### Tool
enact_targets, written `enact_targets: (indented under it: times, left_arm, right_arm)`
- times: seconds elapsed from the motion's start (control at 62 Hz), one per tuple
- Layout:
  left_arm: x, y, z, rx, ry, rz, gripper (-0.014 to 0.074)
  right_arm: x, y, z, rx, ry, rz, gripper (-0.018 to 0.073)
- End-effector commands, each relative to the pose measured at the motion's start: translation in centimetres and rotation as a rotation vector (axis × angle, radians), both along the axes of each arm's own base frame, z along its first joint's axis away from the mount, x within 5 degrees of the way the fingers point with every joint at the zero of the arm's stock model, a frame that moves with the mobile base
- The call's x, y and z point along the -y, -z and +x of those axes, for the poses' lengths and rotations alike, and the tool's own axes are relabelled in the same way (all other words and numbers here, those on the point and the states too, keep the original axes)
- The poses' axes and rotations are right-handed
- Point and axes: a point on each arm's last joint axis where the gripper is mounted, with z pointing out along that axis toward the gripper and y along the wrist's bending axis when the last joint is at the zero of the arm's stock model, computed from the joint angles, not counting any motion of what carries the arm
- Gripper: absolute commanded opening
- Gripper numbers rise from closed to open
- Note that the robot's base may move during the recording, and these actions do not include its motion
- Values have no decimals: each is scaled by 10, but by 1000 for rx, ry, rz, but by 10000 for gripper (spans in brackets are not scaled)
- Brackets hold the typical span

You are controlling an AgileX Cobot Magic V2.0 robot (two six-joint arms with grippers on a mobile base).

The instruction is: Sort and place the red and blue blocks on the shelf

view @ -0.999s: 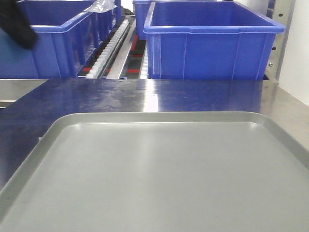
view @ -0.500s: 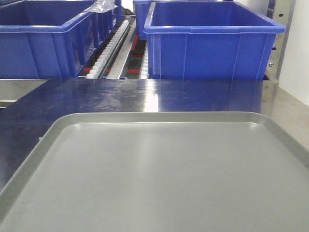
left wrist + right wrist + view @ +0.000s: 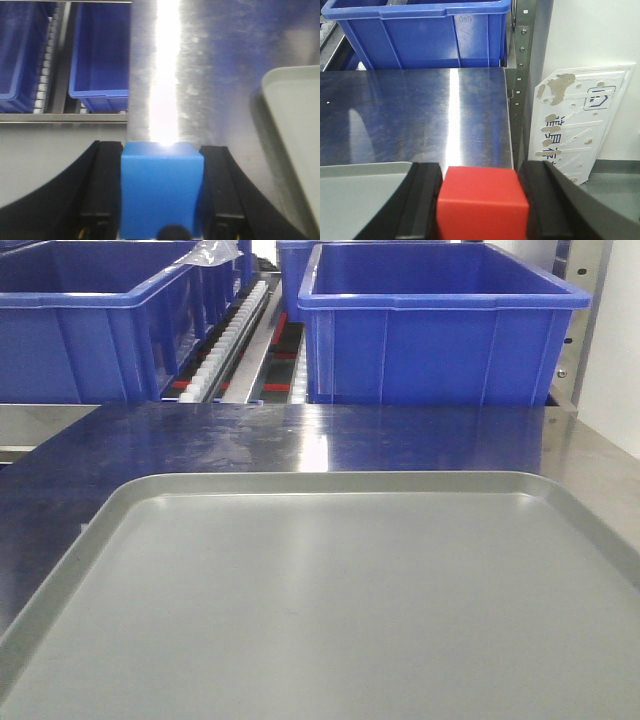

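Observation:
In the left wrist view my left gripper (image 3: 161, 148) is shut on the light blue block (image 3: 161, 195), which sits squarely between the black fingers (image 3: 106, 185) above the steel table (image 3: 215, 75). In the right wrist view my right gripper (image 3: 481, 170) is shut on the red block (image 3: 482, 202), held over the table's right front part beside the grey tray (image 3: 355, 182). The shelf shows as white roller tracks (image 3: 232, 335) behind the table, a front rail (image 3: 65, 118) and a perforated upright (image 3: 522, 60). Neither gripper nor block appears in the front view.
Large dark-blue bins (image 3: 440, 335) (image 3: 90, 325) stand on the shelf behind the table (image 3: 300, 435). The grey rimmed tray (image 3: 320, 481) fills the front. A white marked panel (image 3: 580, 125) leans beyond the table's right edge.
A dark shape at the upper left of the front view two seconds ago has gone out of sight. The bins, tray and table have not moved.

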Motion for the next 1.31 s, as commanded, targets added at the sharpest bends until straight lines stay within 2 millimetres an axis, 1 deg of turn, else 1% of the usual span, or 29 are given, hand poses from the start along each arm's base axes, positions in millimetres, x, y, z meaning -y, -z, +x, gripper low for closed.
enact_targets:
  times: [0.0, 0.145, 0.371, 0.854, 1.096, 1.29]
  left_arm:
    - [-2, -12, 2, 110, -16, -30, 123]
    - [-8, -12, -2, 140, -54, -34, 123]
    - [-8, -8, -4, 163, -48, -40, 123]
    - [-7, -11, -2, 198, -39, -44, 123]
    - [-7, -11, -1, 175, -44, -39, 123]
    - [-8, -15, 3, 121, -59, -27, 123]
  right_arm:
    - [1, -17, 2, 118, 3, -15, 54]
    - [1, -17, 2, 118, 3, -15, 54]
    - [1, -17, 2, 118, 3, -15, 54]
    - [1, -17, 2, 118, 3, -15, 54]
    - [1, -17, 2, 118, 3, -15, 54]
    - [1, -17, 2, 118, 3, -15, 54]
